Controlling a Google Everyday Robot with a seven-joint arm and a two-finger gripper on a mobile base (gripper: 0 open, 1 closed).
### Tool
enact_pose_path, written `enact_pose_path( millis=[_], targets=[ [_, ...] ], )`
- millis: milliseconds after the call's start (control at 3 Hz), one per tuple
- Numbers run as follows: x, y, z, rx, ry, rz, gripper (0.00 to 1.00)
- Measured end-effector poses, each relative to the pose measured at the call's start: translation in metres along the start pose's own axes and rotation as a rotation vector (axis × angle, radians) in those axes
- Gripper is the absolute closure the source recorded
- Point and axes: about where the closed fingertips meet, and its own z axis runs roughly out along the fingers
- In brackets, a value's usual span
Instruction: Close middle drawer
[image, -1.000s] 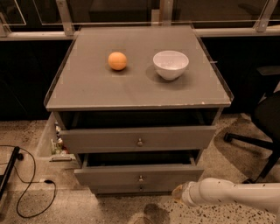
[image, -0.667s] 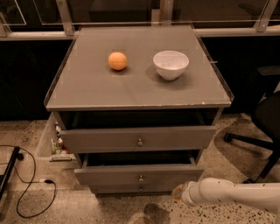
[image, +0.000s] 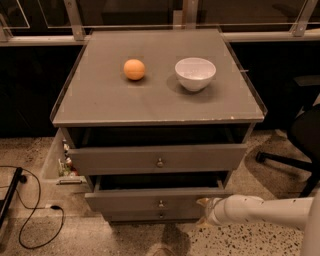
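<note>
speckled floor below; middle drawer (image: 145, 199) juts open, tool (image: 203, 210) by its 3 o'clock end, grip open

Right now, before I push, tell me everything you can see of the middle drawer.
The middle drawer is wide and grey, wood by its look, with a flat front and a small round metal knob at the centre. It stands pulled out, farther than the top drawer above, so only a dark strip of its inside shows. The claw is at the front's right end; whether it touches I cannot tell.
</note>
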Motion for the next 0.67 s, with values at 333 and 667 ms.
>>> enact_pose_path(
  millis=[333,667],
  targets=[
    [-0.0125,-0.0333,-0.0125,0.057,0.02,-0.036,0.0],
    [-0.0125,-0.0333,-0.0125,0.057,0.02,-0.036,0.0]
  ],
)
